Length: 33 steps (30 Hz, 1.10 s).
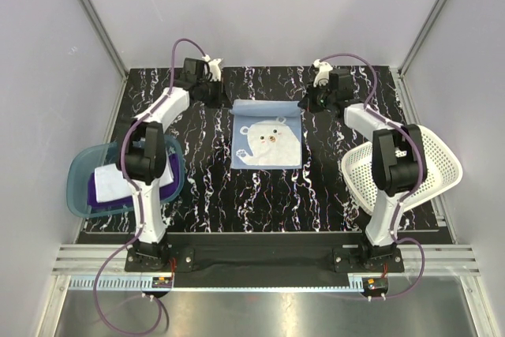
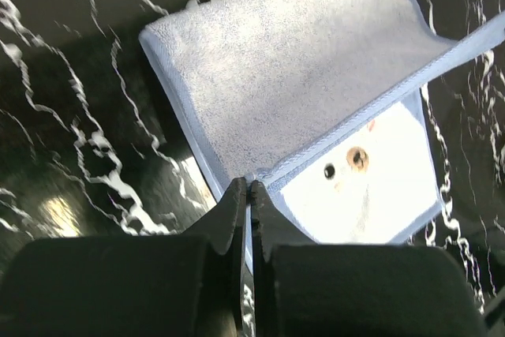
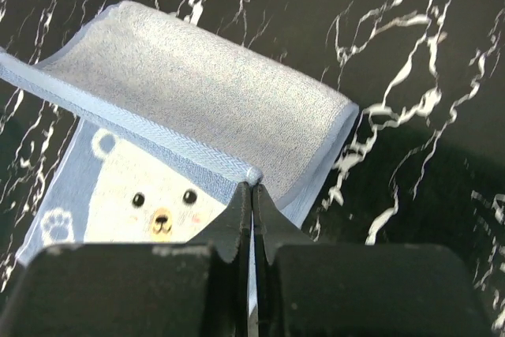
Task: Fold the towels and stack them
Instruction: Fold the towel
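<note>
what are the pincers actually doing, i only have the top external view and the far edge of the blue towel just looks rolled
Observer: The left wrist view shows the left pincer shut on a far corner of the light blue towel.
Operator: and the right one
Observer: The right pincer is shut on the other far corner, right at the hem.
Operator: is that edge lifted or lying flat
Observer: Lifted and curling over toward the bear print, with the plain back side facing both wrist cameras.
</note>
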### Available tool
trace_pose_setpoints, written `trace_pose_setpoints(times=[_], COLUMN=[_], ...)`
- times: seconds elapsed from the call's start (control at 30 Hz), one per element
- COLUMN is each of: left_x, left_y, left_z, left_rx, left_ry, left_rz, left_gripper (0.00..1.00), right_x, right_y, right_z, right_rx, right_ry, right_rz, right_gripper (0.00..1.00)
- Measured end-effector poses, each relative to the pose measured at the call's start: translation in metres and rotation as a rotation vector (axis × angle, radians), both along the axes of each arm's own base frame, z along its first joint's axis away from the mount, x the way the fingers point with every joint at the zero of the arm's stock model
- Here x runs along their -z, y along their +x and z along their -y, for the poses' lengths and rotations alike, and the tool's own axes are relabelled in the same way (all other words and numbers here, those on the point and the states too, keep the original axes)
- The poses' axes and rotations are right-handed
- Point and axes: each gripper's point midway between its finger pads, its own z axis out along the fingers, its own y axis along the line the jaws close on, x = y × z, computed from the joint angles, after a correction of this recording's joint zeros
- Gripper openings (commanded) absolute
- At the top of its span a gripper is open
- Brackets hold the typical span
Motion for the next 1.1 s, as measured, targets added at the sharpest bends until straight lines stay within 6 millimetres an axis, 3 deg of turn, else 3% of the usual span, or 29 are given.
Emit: trace_pose_setpoints(times=[0.37, 0.53, 0.63, 0.73, 0.77, 0.8, 0.93, 1.03, 1.1], left_x=[-0.014, -0.005, 0.012, 0.030, 0.034, 0.037, 0.051, 0.053, 0.049], left_y=[-0.060, -0.082, -0.101, -0.124, -0.130, -0.135, -0.154, -0.171, -0.177], left_z=[0.003, 0.005, 0.007, 0.009, 0.010, 0.009, -0.003, -0.015, -0.019], left_rx=[0.042, 0.061, 0.080, 0.101, 0.109, 0.109, 0.083, 0.042, 0.016], left_ry=[0.004, 0.020, 0.042, 0.071, 0.079, 0.092, 0.165, 0.207, 0.211], left_rz=[-0.007, -0.043, -0.094, -0.166, -0.187, -0.203, -0.274, -0.312, -0.317], left_gripper=[0.00, 0.00, 0.01, 0.18, 0.19, 0.20, 0.32, 0.37, 0.39], right_x=[-0.011, 0.004, 0.021, 0.036, 0.041, 0.045, 0.053, 0.047, 0.039], right_y=[-0.061, -0.087, -0.109, -0.127, -0.132, -0.137, -0.165, -0.185, -0.188], right_z=[0.002, 0.003, 0.007, 0.008, 0.008, 0.009, 0.014, 0.018, 0.018], right_rx=[-0.017, -0.013, 0.004, 0.015, 0.019, 0.025, 0.053, 0.069, 0.084], right_ry=[0.019, 0.021, 0.025, 0.031, 0.032, 0.032, 0.052, 0.069, 0.082], right_rz=[-0.038, -0.098, -0.163, -0.224, -0.244, -0.265, -0.325, -0.346, -0.352], right_gripper=[0.00, 0.00, 0.01, 0.09, 0.12, 0.24, 0.46, 0.50, 0.50])
